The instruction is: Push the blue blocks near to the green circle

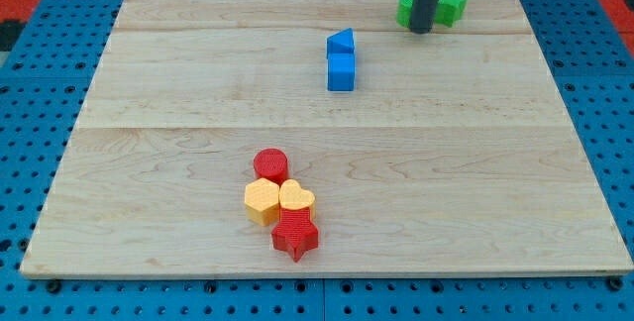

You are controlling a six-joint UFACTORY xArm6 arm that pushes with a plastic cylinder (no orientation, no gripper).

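Observation:
Two blue blocks sit together above the board's centre: a blue triangle (pixel 341 42) directly above a blue cube (pixel 341 71), touching. At the view's top right lie two green blocks: one (pixel 407 10) partly hidden behind my rod, shape unclear, and a green star (pixel 450 6) to its right. My tip (pixel 421 29) rests on the board in front of the green blocks, to the right of and slightly above the blue blocks, apart from them.
A cluster sits at the view's bottom centre: a red cylinder (pixel 270 164), a yellow hexagon (pixel 262 200), a yellow heart (pixel 296 198) and a red star (pixel 295 234). The wooden board (pixel 495 162) lies on a blue pegboard.

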